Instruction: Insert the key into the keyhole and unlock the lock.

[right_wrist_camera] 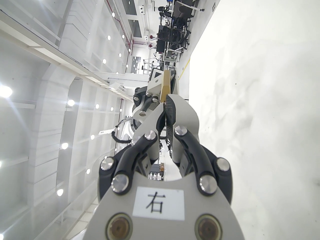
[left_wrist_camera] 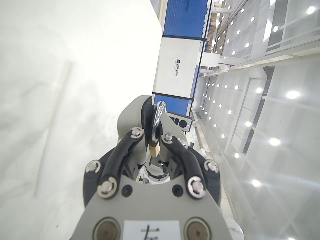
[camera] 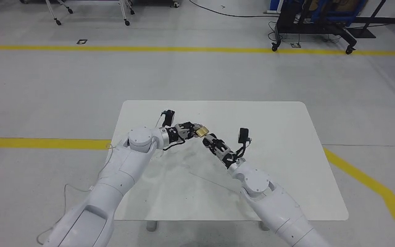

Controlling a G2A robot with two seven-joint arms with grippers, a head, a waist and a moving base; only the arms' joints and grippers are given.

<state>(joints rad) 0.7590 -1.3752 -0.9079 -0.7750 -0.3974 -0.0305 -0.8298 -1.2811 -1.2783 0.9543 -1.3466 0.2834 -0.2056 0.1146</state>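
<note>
Above the middle of the white table (camera: 278, 123), both arms meet at a small brass padlock (camera: 200, 130). My left gripper (camera: 192, 129) is shut on its silver shackle (left_wrist_camera: 158, 116), and the brass body (left_wrist_camera: 154, 149) shows through the gap between the fingers. My right gripper (camera: 208, 141) is shut, with its fingertips right at the end of the brass body (right_wrist_camera: 165, 86). The key is hidden between the black pads (right_wrist_camera: 170, 112). The left gripper (right_wrist_camera: 150, 93) sits just beyond the lock in the right wrist view.
Bare table top lies all around the two grippers, with its edges well away from them. Grey floor with yellow lines surrounds the table, and a dark cart (camera: 321, 25) stands far behind.
</note>
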